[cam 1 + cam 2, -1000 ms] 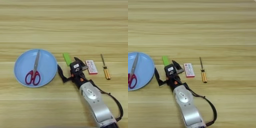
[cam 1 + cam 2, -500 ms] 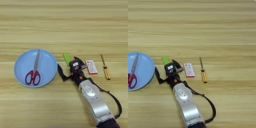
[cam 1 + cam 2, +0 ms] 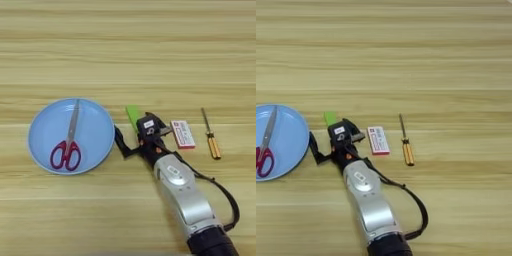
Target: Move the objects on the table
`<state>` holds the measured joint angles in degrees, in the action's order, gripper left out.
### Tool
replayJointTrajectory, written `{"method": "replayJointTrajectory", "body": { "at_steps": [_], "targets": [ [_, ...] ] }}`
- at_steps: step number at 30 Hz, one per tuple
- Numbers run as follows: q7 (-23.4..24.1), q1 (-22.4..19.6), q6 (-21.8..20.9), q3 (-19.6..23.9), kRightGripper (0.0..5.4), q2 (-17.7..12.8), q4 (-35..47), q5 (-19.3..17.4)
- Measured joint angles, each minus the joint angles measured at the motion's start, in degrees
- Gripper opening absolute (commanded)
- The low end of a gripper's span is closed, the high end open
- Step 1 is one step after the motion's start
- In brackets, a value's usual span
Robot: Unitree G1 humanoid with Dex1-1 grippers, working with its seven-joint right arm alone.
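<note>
- Your right gripper point(image 3: 141, 131) sits low over the table point(image 3: 125, 45), at the end of the silver forearm point(image 3: 182, 192) that comes in from the bottom edge and slants up and to the left.
- You see one black finger point(image 3: 120, 140) sticking out to the left toward the plate; the other sticks out to the right toward the red-and-white box; the fingers are spread wide, but I cannot tell whether they touch anything.
- You have the bright green block point(image 3: 132, 115) just at the upper left of the gripper's head; its lower end is covered by the gripper, and contact cannot be read.
- Your round light-blue plate point(image 3: 45, 127) lies to the left, its right rim right up against the outstretched finger.
- You find the red-handled scissors point(image 3: 67, 147) lying in the plate, blades shut and pointing away from the robot, handles toward it.
- You have the small red-and-white flat box point(image 3: 183, 133) flat on the wood just right of the gripper, close to it.
- Your thin orange-handled screwdriver point(image 3: 210, 139) lies right of the box and apart from it, shaft pointing away, handle nearer the robot.
- You can see a black cable point(image 3: 226, 197) looping along the right side of the forearm.
</note>
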<state>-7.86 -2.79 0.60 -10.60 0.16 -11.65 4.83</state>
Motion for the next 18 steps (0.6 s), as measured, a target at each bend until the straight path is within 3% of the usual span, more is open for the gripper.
{"method": "replayJointTrajectory", "body": {
  "at_steps": [8,18],
  "targets": [
    [0.24,-1.78,-0.9,1.92,5.39,0.39,-2.63,-0.94],
    [-0.01,-1.86,-1.05,2.04,3.94,0.44,-2.8,-0.9]
  ]
}}
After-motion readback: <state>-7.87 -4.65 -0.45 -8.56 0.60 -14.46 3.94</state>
